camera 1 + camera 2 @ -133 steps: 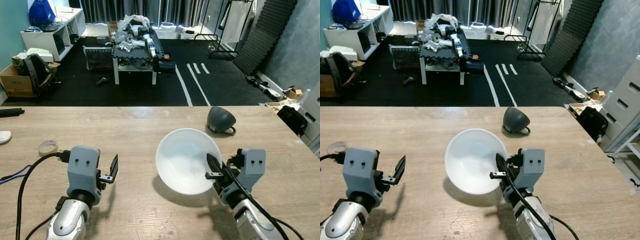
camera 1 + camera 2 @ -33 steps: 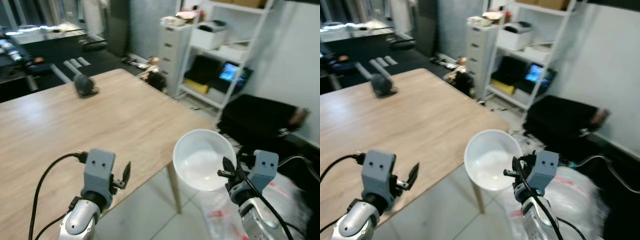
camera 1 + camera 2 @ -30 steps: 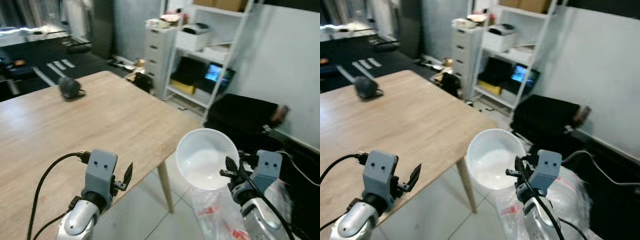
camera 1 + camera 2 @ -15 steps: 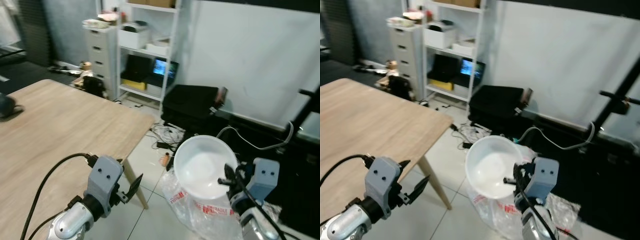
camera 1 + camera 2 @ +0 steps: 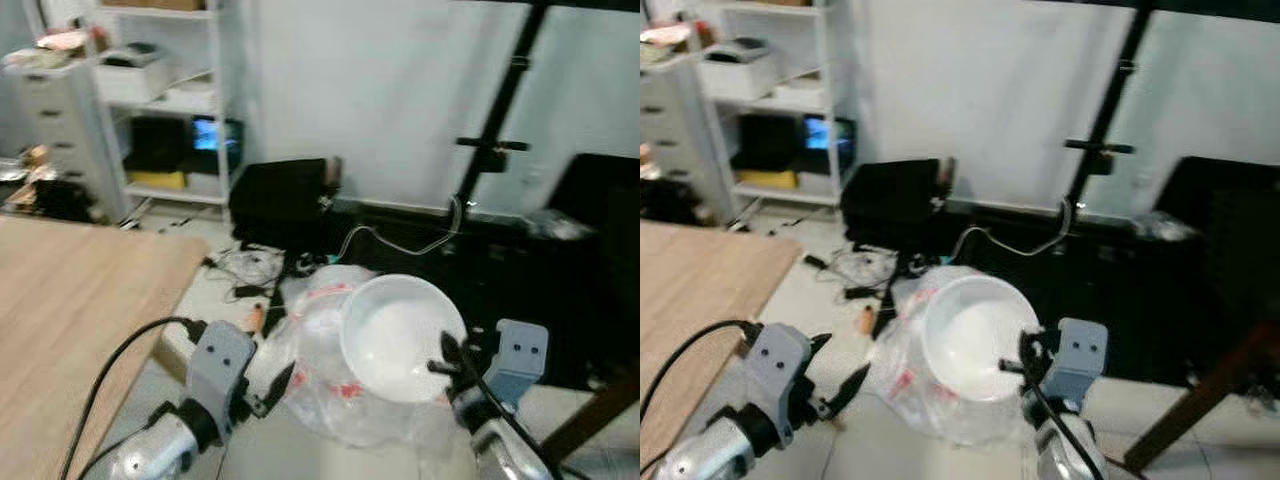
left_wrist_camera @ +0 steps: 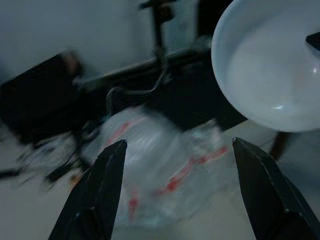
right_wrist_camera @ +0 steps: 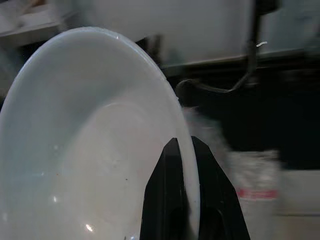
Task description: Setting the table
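Two black fingers of the right gripper (image 7: 182,200) are pinched on the rim of the white bowl (image 5: 400,338), one finger inside the rim and one outside; the bowl is up in the air, out in front of this gripper and a little toward the other arm, with its open side tipped toward the camera; the bowl touches only those fingers; the left gripper (image 6: 175,195) is low on the other side with its fingers spread wide and nothing between them; from this gripper the bowl is up and across, well apart from its fingers; on the floor past both grippers lies a clear plastic bag (image 5: 320,380) with red print, below and behind the bowl; off to the outer side of the left gripper is the corner of the wooden table (image 5: 70,300), not touching it; farther ahead of the grippers a black case (image 5: 280,200) sits on the floor by a white shelf (image 5: 150,90); a black pole (image 5: 500,120) stands past the right gripper near the white wall; the head pictures are a bit blurred.
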Motion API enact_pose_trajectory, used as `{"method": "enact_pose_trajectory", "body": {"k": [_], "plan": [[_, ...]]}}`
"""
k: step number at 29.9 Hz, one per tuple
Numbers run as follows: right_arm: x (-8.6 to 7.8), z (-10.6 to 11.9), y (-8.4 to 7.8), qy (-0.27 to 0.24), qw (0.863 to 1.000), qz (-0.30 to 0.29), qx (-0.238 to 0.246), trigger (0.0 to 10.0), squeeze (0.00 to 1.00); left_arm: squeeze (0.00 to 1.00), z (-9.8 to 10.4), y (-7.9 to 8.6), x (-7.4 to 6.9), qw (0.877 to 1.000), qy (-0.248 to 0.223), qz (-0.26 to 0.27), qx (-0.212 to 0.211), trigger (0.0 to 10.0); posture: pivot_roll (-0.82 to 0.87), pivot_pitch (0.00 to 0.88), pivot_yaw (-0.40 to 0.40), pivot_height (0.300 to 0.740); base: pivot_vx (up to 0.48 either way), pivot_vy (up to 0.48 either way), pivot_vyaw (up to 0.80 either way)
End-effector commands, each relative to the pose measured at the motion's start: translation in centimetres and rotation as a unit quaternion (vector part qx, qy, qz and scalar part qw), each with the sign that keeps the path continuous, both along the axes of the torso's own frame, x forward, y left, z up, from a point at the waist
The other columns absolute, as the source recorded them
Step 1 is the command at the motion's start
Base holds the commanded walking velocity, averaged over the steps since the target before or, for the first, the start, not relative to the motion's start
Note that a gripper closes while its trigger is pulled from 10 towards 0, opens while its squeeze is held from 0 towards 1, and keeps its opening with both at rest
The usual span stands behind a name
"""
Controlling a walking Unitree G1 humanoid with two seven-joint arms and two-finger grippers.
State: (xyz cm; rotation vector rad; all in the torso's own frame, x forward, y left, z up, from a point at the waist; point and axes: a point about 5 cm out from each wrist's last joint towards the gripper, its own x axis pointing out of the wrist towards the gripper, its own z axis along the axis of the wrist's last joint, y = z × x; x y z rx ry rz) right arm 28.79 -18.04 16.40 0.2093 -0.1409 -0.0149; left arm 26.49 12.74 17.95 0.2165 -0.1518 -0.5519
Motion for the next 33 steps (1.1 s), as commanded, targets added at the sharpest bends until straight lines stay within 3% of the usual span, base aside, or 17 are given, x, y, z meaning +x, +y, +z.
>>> {"method": "enact_pose_trajectory", "body": {"k": [1, 33], "plan": [[-0.19, -0.28, -0.05, 0.004, 1.0, -0.003, 0.002, 10.0, 0.0, 0.0, -0.57, -0.02, -0.1, 1.0, 0.013, -0.005, 0.004, 10.0, 0.03, 0.164, 0.045, 0.74, 0.0, 0.0, -0.8], [0.0, -0.24, -0.19, 0.003, 1.0, -0.007, 0.001, 10.0, 0.0, 0.0, -0.18, -1.02, 0.56, 1.0, 0.004, -0.021, 0.007, 10.0, 0.02, 0.151, 0.046, 0.74, 0.0, 0.0, -0.8]]}}
